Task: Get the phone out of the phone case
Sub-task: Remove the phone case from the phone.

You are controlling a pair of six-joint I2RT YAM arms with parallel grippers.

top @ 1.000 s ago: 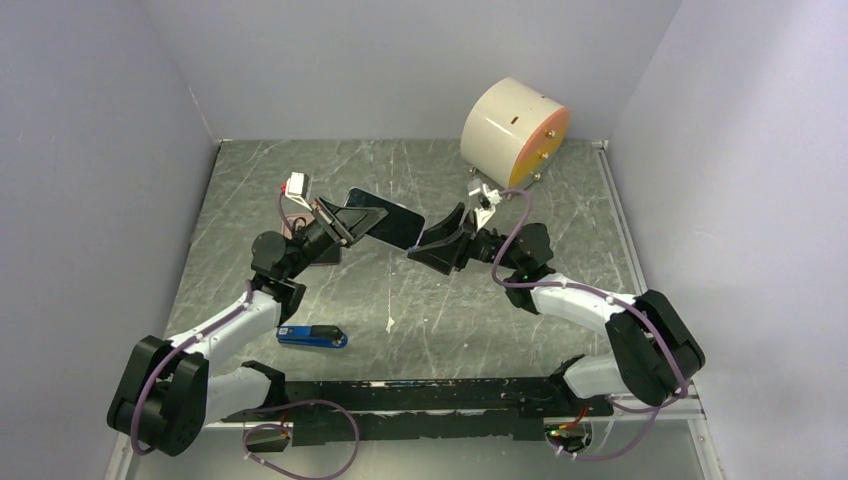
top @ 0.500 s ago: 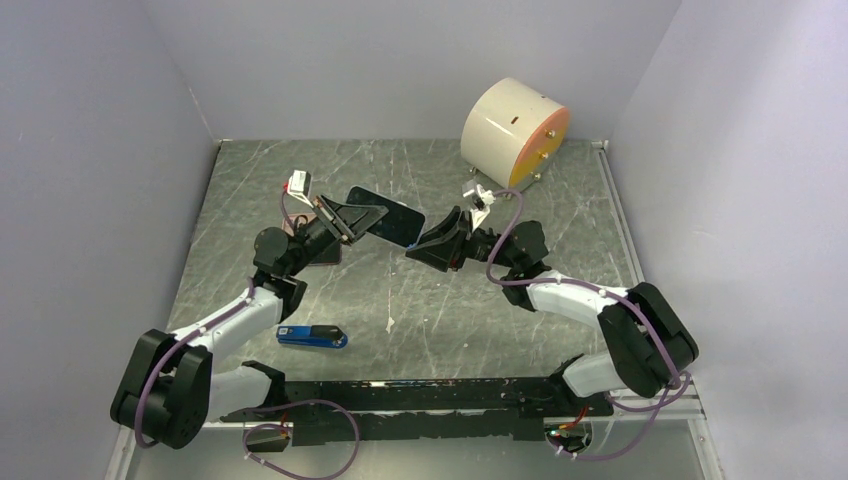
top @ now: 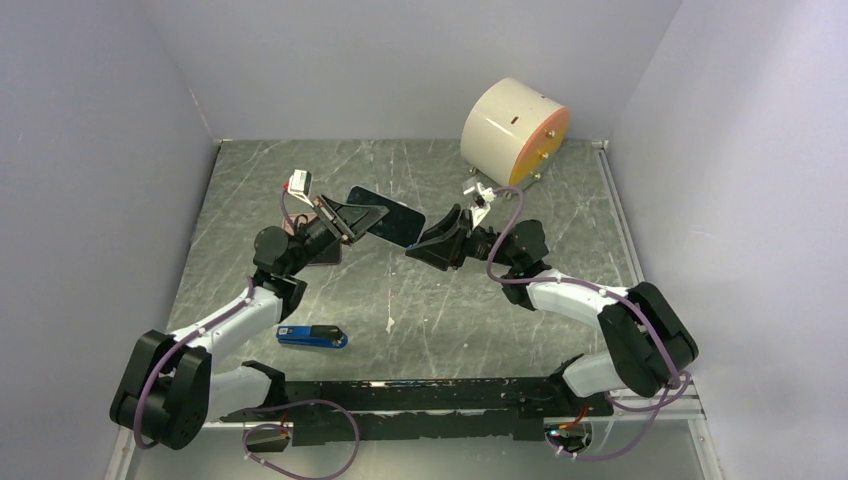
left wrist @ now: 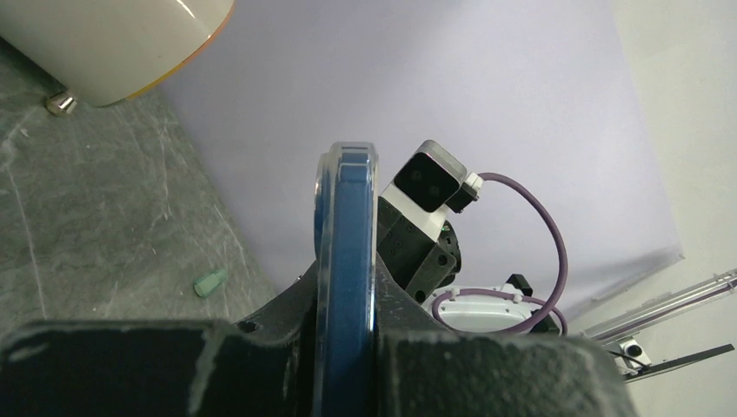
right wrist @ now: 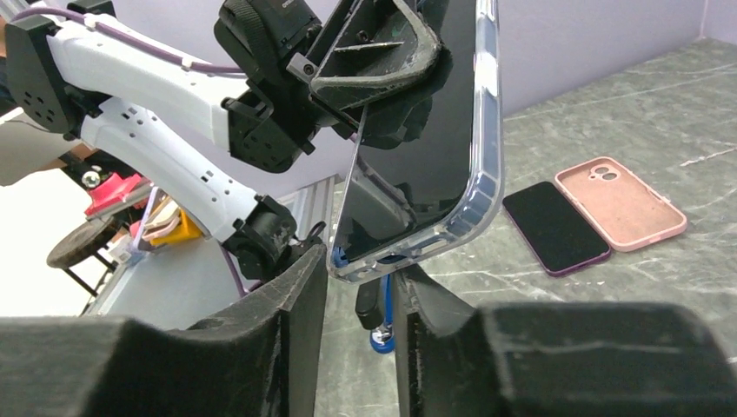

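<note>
The left arm [top: 215, 325] and right arm [top: 575, 295] reach far and inward, nearly meeting. The left gripper [top: 343, 219], raised, is clamped on the cased phone [top: 392, 222]. The right gripper [right wrist: 361, 300] has one finger on each side of the phone's lower corner; whether it presses is unclear.

The phone [right wrist: 421, 165] has a glossy black face. Its case [right wrist: 489, 130] is clear, smooth, shiny plastic. The fingers [right wrist: 217, 356] are matt black, rough and scuffed. The table [top: 400, 295] looks like grey veined stone, scratched. The pink case [right wrist: 621, 204] is matt. The drum [top: 500, 125] is glossy cream.
</note>
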